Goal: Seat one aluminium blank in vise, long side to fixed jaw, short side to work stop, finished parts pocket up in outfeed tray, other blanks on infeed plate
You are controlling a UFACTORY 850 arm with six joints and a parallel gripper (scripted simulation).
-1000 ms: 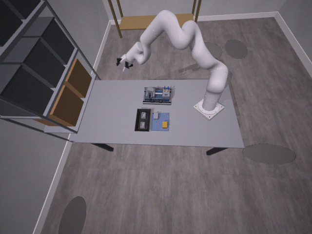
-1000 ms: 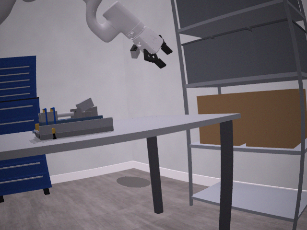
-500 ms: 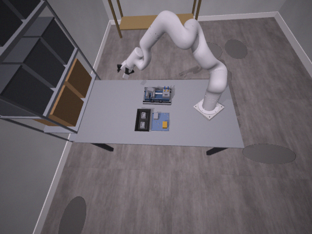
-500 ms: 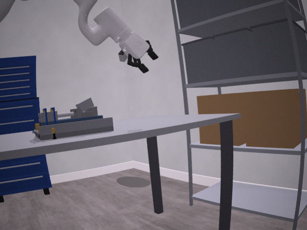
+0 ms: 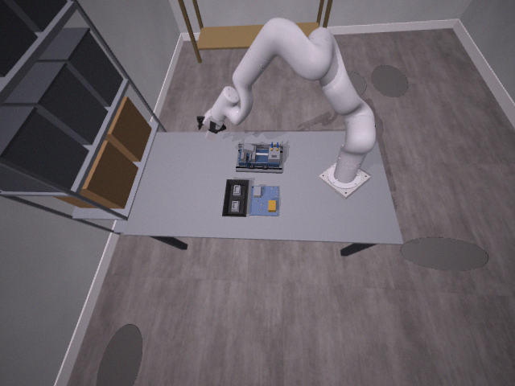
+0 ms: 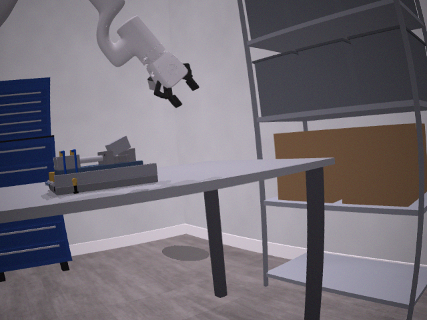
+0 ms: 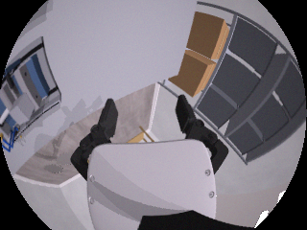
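The grey bench (image 5: 187, 199) carries the arm's base plate (image 5: 362, 181) near its right edge in the top view, with the white arm (image 5: 315, 54) arching back over the far edge. Well above the bench near the far edge, toward the far left corner, hangs the end effector (image 6: 181, 91), its fingers spread wide with nothing between them. A shelf rack (image 5: 137, 97) stands just off the left edge, and the bench surface between that edge and the fixtures is bare.

Midway along the bench toward the far edge sits the vise (image 5: 261, 158); one aluminium blank (image 6: 117, 145) rests in it tilted, one end raised, not flat on the low bars.

Nearer the front edge, the black outfeed tray (image 5: 227, 198) holds two finished parts (image 5: 236, 190), one behind the other, lying flat as far as the top view shows. Touching the tray's right side is the blue infeed plate (image 5: 262, 204), holding one aluminium blank (image 5: 257, 190) at its far left corner and one brass blank (image 5: 273, 205) toward its right edge, well apart.
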